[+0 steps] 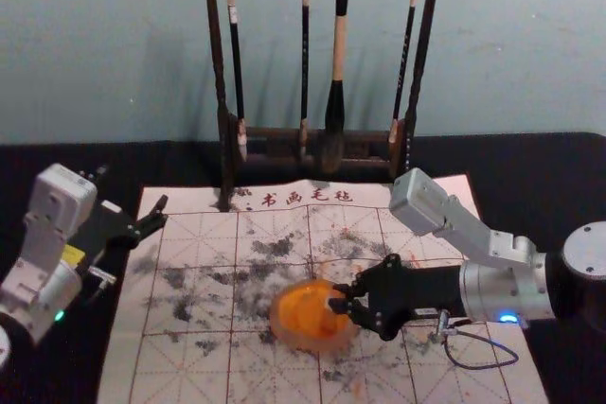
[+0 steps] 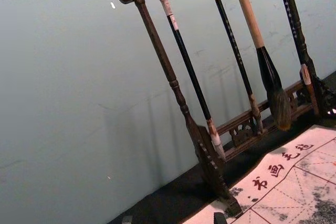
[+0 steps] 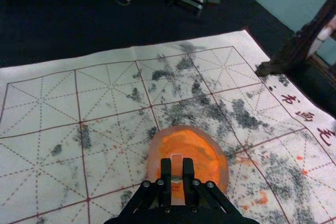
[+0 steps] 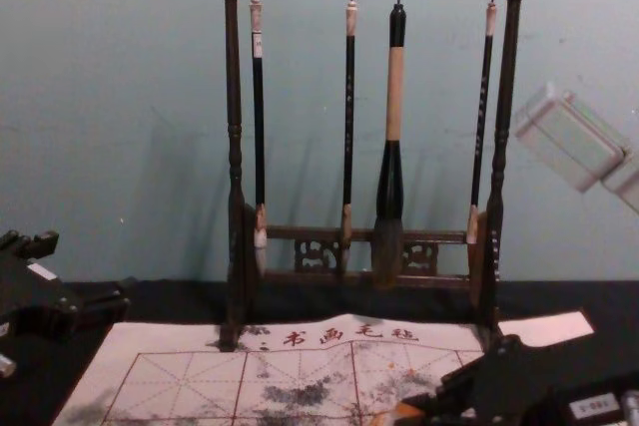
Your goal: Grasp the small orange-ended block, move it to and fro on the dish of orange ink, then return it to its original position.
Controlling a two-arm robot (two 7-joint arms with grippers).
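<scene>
Under everything the mat (image 1: 194, 357) is lying flat, the rack (image 1: 220, 82) with its four brushes (image 1: 335, 106) is standing beyond the dish (image 1: 289, 324), and my left gripper (image 1: 133, 190) is waiting, fingers spread, by the mat's left edge. Over the dish, my right gripper (image 1: 338, 298) is pinching the block (image 3: 176, 167), whose long axis is running along my fingers; which way its orange end is pointing, I cannot tell.

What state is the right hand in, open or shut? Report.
Shut: the right hand grips the small block between its fingers.
</scene>
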